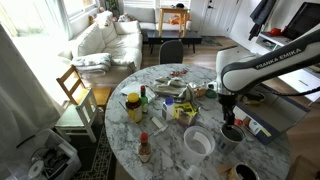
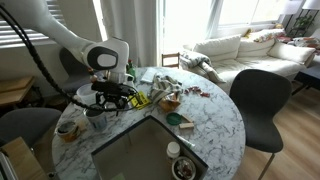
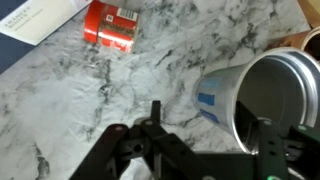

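My gripper point(image 3: 190, 150) hangs low over a round marble table point(image 3: 90, 100), and it shows in both exterior views point(image 1: 228, 108) point(image 2: 100, 95). It is open. A silver metal cup with a blue label point(image 3: 225, 95) stands upright under it. The cup's rim sits between the fingers, with the right finger at the cup's mouth. I cannot tell whether a finger touches the cup. The cup seems to be the dark-mouthed one below the gripper in an exterior view point(image 1: 232, 133). A red can point(image 3: 110, 25) lies on its side farther away on the marble.
The table carries much clutter: a yellow bottle point(image 1: 134, 105), a sauce bottle point(image 1: 144, 148), a white bowl point(image 1: 198, 142), and wrappers and small boxes in the middle point(image 2: 165, 92). A box with a white label lies near the can. Chairs point(image 1: 172, 50) point(image 2: 262, 95) ring the table.
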